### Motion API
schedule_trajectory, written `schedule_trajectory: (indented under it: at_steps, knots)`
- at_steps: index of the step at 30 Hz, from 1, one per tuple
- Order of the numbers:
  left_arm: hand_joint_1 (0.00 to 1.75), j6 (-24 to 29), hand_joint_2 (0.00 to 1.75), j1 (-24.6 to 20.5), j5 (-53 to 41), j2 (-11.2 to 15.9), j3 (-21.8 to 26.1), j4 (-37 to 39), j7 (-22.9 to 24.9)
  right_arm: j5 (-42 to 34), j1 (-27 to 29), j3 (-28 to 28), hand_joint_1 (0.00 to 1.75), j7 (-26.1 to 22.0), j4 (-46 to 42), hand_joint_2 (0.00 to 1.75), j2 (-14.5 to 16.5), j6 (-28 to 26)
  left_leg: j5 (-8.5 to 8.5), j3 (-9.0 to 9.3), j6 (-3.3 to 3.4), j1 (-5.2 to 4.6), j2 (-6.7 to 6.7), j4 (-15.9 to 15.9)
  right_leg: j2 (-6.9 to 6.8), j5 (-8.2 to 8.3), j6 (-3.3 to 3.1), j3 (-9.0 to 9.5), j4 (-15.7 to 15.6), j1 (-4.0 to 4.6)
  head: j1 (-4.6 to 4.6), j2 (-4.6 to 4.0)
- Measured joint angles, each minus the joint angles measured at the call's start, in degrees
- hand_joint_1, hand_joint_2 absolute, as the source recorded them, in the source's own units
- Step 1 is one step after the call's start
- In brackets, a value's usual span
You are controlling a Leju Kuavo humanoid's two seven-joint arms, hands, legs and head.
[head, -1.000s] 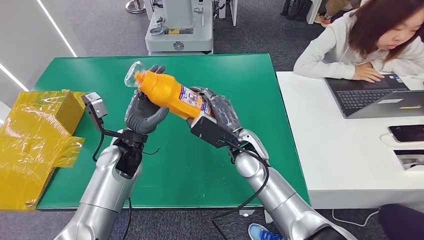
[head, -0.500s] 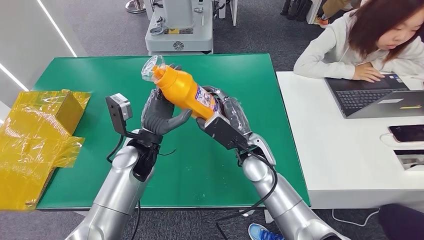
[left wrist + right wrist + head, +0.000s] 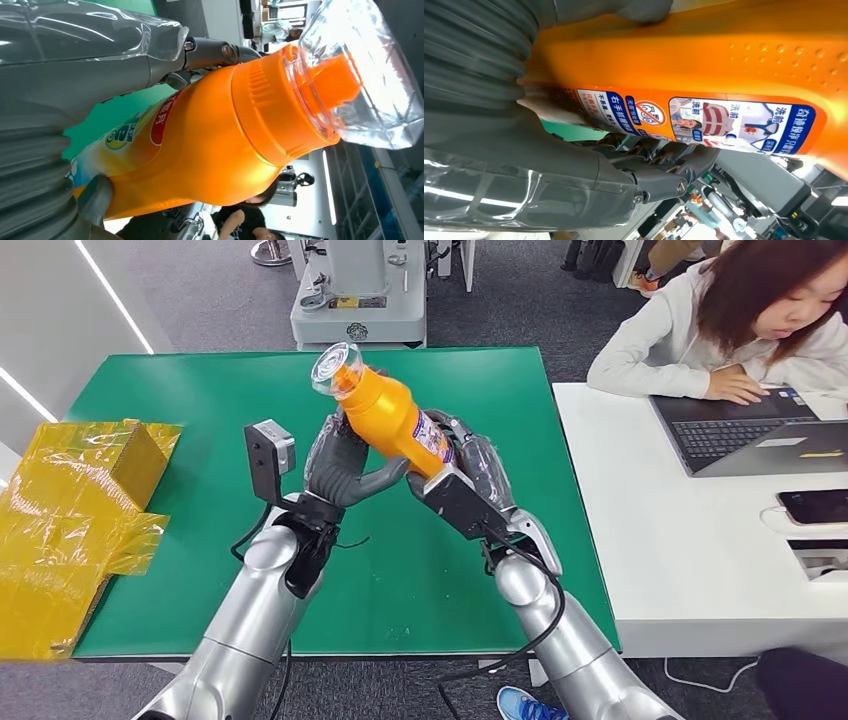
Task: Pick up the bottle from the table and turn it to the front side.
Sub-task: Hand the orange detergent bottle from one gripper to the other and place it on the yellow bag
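Both hands are carrying the bottle (image 3: 392, 416) further from the robot and to its right vs 1 s ago, and it's standing steeper now, clear cap (image 3: 335, 368) tipping up and toward the far edge of the table (image 3: 180, 400); the L wrist camera has slid in closer to the middle too.

Bottle is orange w/ a clear plastic cap over an orange spout, being held up off the green table, tilted, cap end high and to the robot's left, base end low to the right. Left hand (image 3: 345, 468) is cupping it from below around the mid-body, fingers curling up behind it and thumb pressing the near side. Right hand (image 3: 470, 472) is wrapping the base end, fingers closing round the label part. In the L wrist view the bottle (image 3: 200, 145) is lying against the grey thumb (image 3: 75, 65), cap (image 3: 360, 75) pointing away from the wrist. In the R wrist view the back label (image 3: 694, 120), blue and white w/ small pictures, is facing the camera and dark fingers (image 3: 659, 165) are curling under it.

Yellow film-wrapped box (image 3: 70, 510) is sitting at the table's left edge, well apart from the hands. Person (image 3: 740, 320) in a pale top is sitting at the white desk (image 3: 680, 570) on the right, hand on a laptop (image 3: 750, 430); phone (image 3: 815, 506) is lying near it. Grey machine (image 3: 358, 290) is standing beyond the table.
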Motion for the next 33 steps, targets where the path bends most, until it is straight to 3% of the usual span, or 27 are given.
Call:
schedule_trajectory:
  at_steps: [6,8,9,12,13,14,18,33]
  knots:
    - [0.05,-0.26,1.75,-1.35,-1.00,-0.89,-0.03,1.56,0.31,0.61,-0.01,-0.87,1.75,-0.07,0.40,1.75,0.00,-0.09,0.00,-0.01,0.00,0.00,0.01,0.00,0.00,0.00,0.00,0.00,0.00,0.00,0.00,0.00]
    - [0.16,-0.22,1.75,-1.65,-1.38,-1.03,-0.04,2.02,0.31,0.62,-0.03,-1.08,1.75,-0.05,0.60,1.75,0.00,-0.08,0.00,-0.01,0.00,0.00,0.00,0.00,0.00,0.00,0.00,0.00,0.00,0.00,0.00,0.00]
    - [0.38,-0.19,1.75,-1.78,-1.60,-1.06,-0.06,2.26,0.31,0.62,-0.05,-1.20,1.75,-0.05,0.72,1.75,0.00,-0.07,0.00,0.00,0.00,0.00,0.00,0.00,0.00,0.00,0.00,0.00,0.00,0.00,0.00,0.00]
    - [1.40,-0.05,1.75,-2.16,-2.05,-1.20,-0.10,2.93,0.34,0.62,-0.17,-1.63,1.75,-0.03,1.20,1.75,0.00,0.03,0.00,-0.01,0.00,0.00,0.01,0.00,0.01,0.00,0.00,0.00,0.00,0.00,0.01,0.00]
    - [1.59,0.05,1.75,-2.35,-2.19,-1.24,-0.10,3.15,0.40,0.60,-0.30,-1.79,1.75,0.02,1.38,1.75,0.00,0.11,0.00,-0.01,0.00,0.00,0.01,0.00,0.01,0.00,0.00,0.00,0.00,0.00,0.01,0.00]
    - [1.67,0.21,1.75,-2.61,-2.32,-1.27,-0.11,3.38,0.47,0.56,-0.50,-1.96,1.75,0.06,1.56,1.75,0.00,0.26,0.00,-0.01,0.00,0.00,0.01,0.00,0.01,0.00,0.00,-0.01,0.01,0.00,0.01,0.00]
    - [1.75,1.11,1.75,-3.95,-2.50,-1.27,-0.10,4.36,0.78,0.03,-1.63,-2.22,1.75,0.16,2.49,1.75,0.00,0.95,0.00,-0.01,0.00,0.00,0.00,0.00,0.00,0.00,0.00,0.00,0.01,0.00,0.01,0.00]
    - [1.75,2.00,1.75,-5.01,-2.84,-1.24,-0.10,6.32,0.85,-1.07,-2.66,-2.22,1.75,-0.28,5.10,1.75,0.08,0.96,0.00,-0.03,0.00,0.00,-0.01,0.00,-0.01,0.00,0.00,0.00,0.01,0.00,0.01,0.00]
